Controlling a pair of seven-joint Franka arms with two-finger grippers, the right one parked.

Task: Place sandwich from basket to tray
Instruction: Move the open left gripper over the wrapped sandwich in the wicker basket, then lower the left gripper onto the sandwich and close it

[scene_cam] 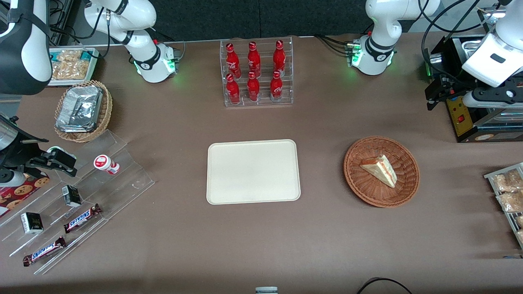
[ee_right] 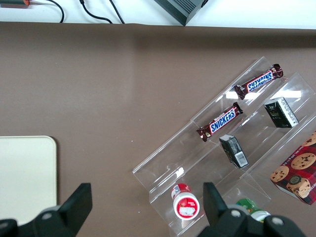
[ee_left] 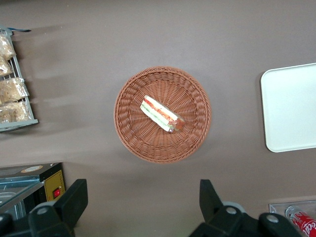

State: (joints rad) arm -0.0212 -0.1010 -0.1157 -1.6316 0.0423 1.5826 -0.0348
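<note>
Tray first, sitting bare mid-table with the cola bottle rack farther from the front camera, then the reddish-brown wicker basket toward the working arm's end, well apart from the tray. Our sandwich wedge lies in the basket, roughly centred, with its filling edge showing red, orange and green in the wrist view. Our gripper hangs high above the table next to the basket, fingers spread wide and nothing between them, so we reckon we're only at the approach. To do this bit well, we'd centre over the wedge, turn the wrist so the fingers close across the flat bread faces rather than the point, drop straight down clear of the wicker rim, and squeeze gently since it looks soft.
</note>
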